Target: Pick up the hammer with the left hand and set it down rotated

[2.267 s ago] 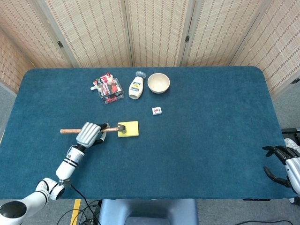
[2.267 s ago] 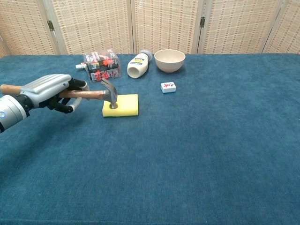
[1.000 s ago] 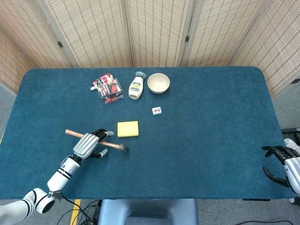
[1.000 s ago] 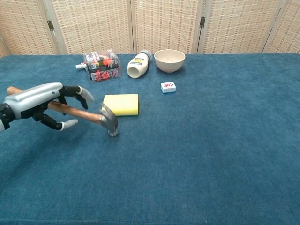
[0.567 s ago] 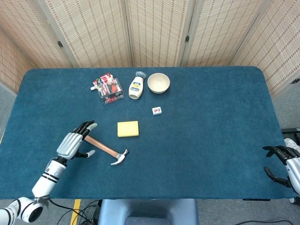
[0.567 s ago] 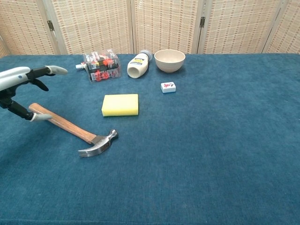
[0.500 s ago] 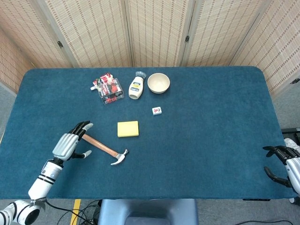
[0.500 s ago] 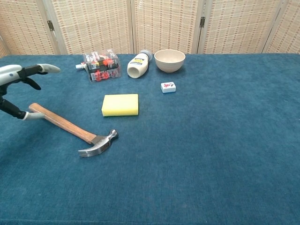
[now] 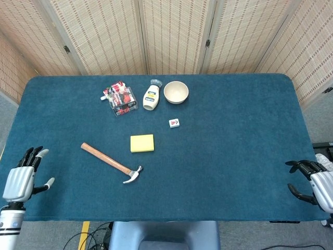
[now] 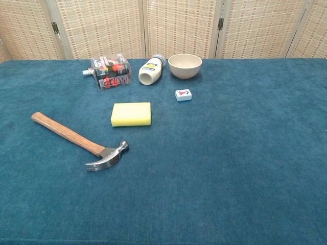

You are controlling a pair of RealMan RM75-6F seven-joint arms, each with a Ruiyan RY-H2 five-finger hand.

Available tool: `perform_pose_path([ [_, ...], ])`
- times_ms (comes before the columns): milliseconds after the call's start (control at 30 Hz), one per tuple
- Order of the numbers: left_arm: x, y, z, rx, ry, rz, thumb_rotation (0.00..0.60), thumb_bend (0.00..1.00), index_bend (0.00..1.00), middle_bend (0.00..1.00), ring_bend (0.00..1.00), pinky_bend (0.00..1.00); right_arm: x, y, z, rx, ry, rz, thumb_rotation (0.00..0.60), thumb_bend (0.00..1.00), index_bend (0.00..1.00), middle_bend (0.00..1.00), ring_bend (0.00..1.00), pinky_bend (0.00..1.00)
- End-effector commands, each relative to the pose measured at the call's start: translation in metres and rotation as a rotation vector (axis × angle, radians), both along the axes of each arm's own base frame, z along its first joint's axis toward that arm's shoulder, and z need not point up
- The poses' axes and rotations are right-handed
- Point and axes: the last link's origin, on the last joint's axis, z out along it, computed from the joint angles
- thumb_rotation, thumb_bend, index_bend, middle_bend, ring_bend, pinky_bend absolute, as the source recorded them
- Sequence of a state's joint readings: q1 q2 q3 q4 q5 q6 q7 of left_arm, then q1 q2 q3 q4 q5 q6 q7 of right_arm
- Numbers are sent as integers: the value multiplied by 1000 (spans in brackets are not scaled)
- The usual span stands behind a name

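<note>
Surface (image 9: 234, 156): blue felt-like cloth, rounded far corners, backed by woven folding screens (image 9: 177, 34) along the far edge. Its whole right half and its near strip are open cloth; all items sit in the left and far-centre part.

Hammer (image 9: 111, 163): lies flat on the surface, diagonal, wooden handle end toward the far left, steel head and claw toward the near right. Near the yellow sponge but not touching it; nothing is in contact with it.

Left robot hand (image 9: 21, 174): at the near left corner of the surface, well apart from the hammer. Fingers spread and extended, thumb out to the side, grasping nothing. Seen in the head view only.

Right robot hand (image 9: 311, 183): at the near right edge, partly cut off by the frame. Dark fingers loosely curved and separated, nothing held.

Bowl (image 9: 176, 92): cream, upright, by the far edge.

Clear packet (image 9: 119, 97): red and black contents, left of the bottle.

Bottle (image 9: 151, 96): white, lying on its side, between the packet and the bowl.

Yellow sponge (image 9: 142, 143): flat, rectangular, just beyond the hammer head.

Small tile (image 9: 174, 123): white with a red mark, between the bowl and the sponge.
</note>
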State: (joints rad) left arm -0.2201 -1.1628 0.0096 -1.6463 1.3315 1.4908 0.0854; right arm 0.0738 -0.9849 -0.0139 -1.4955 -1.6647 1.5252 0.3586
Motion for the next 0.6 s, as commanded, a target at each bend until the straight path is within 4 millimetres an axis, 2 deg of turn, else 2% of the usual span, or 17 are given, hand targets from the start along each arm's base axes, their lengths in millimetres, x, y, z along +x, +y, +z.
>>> perform_pose_path([
  [33,-5,-15,9,13,27,24,600,270,183,127,64,252,0,-1,-2,8,1,-2,600,228,303,454,287,302],
  [233,-9,-29,12,30,8,44,600,270,190,127,64,252,3,-3,-6,15,-6,11,600,228,303,454,287,302],
  [600,-7,-29,8,46,-5,15,600,270,206,141,64,252,5,-2,-4,6,-3,10,600,228,303,454,287,302],
])
